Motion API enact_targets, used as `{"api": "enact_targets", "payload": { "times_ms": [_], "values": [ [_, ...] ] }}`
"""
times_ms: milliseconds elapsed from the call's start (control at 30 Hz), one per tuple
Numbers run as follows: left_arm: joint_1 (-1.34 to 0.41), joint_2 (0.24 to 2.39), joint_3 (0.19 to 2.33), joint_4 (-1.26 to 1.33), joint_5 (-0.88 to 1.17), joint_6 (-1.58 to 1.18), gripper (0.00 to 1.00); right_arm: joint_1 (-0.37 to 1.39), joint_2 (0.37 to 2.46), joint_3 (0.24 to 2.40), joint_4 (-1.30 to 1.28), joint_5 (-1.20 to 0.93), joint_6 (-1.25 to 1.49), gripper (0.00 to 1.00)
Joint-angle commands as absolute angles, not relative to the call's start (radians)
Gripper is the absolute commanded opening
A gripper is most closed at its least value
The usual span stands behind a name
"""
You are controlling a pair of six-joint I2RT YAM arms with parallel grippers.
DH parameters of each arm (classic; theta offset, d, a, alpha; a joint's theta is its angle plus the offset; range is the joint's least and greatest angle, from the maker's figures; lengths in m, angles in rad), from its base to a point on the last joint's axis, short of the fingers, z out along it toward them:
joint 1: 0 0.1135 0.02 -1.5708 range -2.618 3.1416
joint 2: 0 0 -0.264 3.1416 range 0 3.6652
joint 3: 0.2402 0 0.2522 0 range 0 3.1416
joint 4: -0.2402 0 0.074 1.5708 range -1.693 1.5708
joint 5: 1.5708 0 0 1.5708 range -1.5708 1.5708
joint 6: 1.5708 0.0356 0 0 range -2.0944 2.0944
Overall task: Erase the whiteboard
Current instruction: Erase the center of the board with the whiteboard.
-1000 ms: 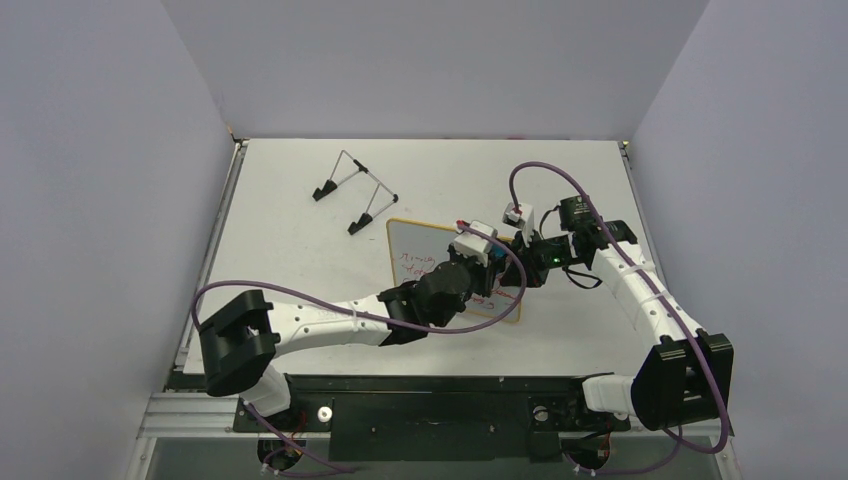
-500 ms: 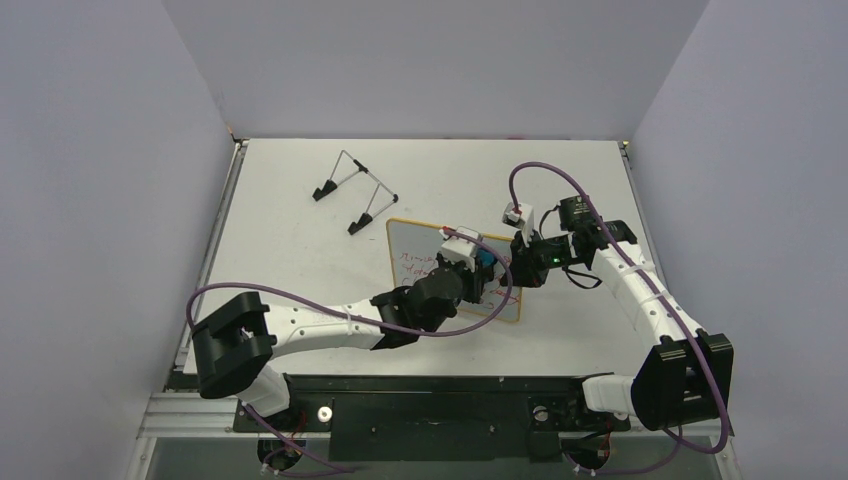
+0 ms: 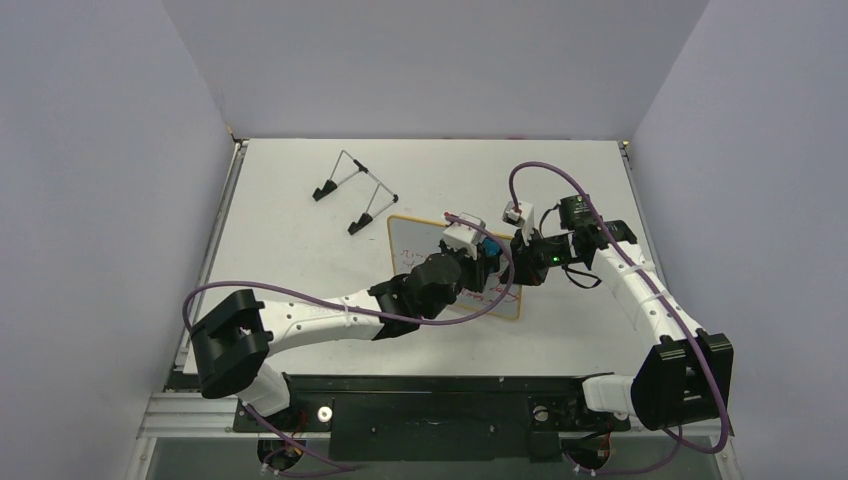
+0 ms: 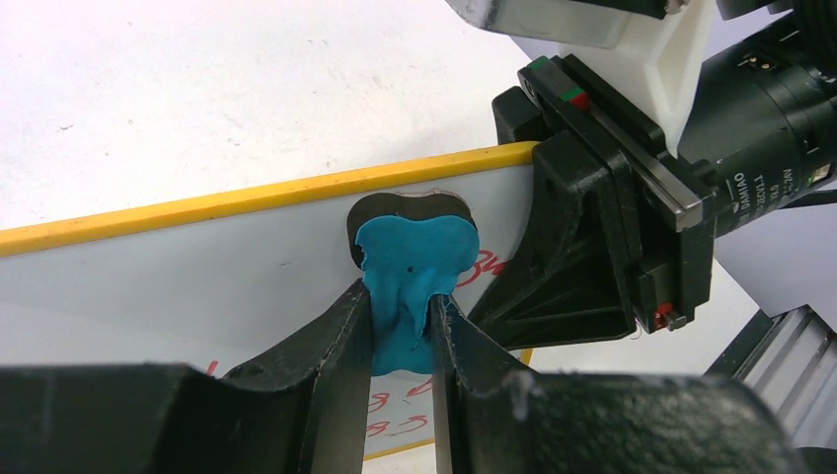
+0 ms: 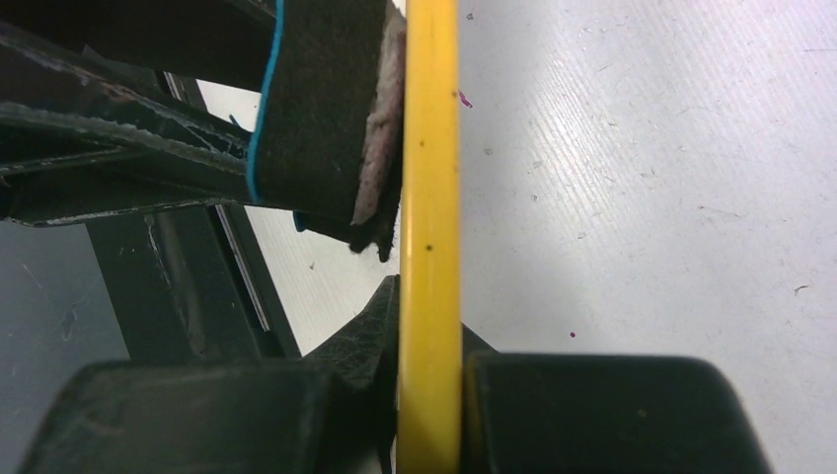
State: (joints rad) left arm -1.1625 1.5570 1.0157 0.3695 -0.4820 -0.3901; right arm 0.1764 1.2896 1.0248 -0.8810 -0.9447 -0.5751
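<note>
The whiteboard [image 3: 415, 245], white with a yellow-orange rim, stands tilted near the table's middle, with red handwriting on it [image 4: 474, 269]. My left gripper [image 3: 487, 251] is shut on the blue eraser [image 4: 410, 281], whose dark felt pad presses on the board's upper right part near the top rim. My right gripper [image 3: 519, 262] is shut on the board's right edge; the wrist view shows the yellow rim [image 5: 429, 247] pinched between its two fingers. The eraser's felt [image 5: 331, 109] touches the board face there.
A thin wire stand with black feet [image 3: 352, 190] lies at the table's back left. The left arm reaches across the board's front, hiding much of it. Grey walls close in both sides.
My left gripper has moved the eraser only a little on the board's upper right part. The right gripper keeps holding the board's edge in place.
</note>
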Motion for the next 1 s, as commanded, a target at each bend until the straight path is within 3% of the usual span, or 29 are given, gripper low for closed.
{"api": "enact_targets", "payload": {
  "times_ms": [0, 300, 500, 700, 967],
  "values": [
    [-1.107, 1.550, 1.041, 0.370, -0.564, -0.378, 0.00, 0.193, 1.278, 1.027, -0.955, -0.935, -0.614, 0.00],
    [-1.183, 1.567, 0.996, 0.362, -0.475, -0.427, 0.00, 0.194, 1.283, 1.028, -0.957, -0.935, -0.614, 0.00],
    [-1.207, 1.624, 1.104, 0.384, -0.414, -0.402, 0.00, 0.193, 1.280, 1.027, -0.956, -0.933, -0.614, 0.00],
    [-1.188, 1.617, 1.148, 0.342, -0.552, -0.385, 0.00, 0.194, 1.278, 1.027, -0.957, -0.934, -0.614, 0.00],
    [-1.087, 1.531, 1.014, 0.315, -0.604, -0.427, 0.00, 0.193, 1.278, 1.028, -0.958, -0.936, -0.615, 0.00]
  ]
}}
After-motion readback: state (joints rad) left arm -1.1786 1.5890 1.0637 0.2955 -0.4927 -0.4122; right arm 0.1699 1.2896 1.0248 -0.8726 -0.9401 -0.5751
